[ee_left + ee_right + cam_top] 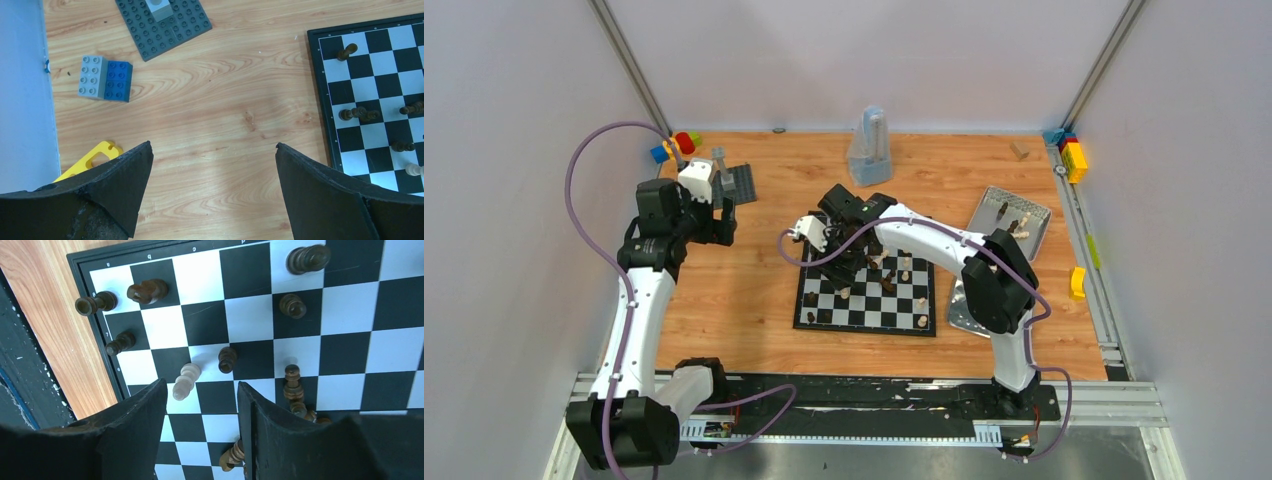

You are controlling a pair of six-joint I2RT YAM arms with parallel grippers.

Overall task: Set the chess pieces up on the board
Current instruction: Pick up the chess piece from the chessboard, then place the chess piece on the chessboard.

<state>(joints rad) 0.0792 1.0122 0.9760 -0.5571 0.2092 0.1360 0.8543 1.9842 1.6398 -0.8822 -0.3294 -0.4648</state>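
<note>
The chess pieces point(227, 359) are spread unevenly over the board point(345, 305), which lies flat on the wooden table point(225, 100) ahead of my right arm's base. Most pieces in the right wrist view are dark. One pale piece point(186, 381) sits on a square near the board's edge. In the overhead view a few more pieces rest in the metal tray point(1036, 210), to the right of the board.

My right gripper point(200, 385) hangs over the board with its jaws apart and grips nothing. The pale piece is just beyond the fingertips, close to the left finger point(145, 420). I cannot tell whether they touch.

My left gripper point(214, 150) is spread to its full width above bare wood, left of the board's border, and it holds nothing. Farther out lie a dark grey baseplate point(165, 25), a grey-and-blue block point(105, 78) and a yellow part point(92, 157), all off the board.
</note>
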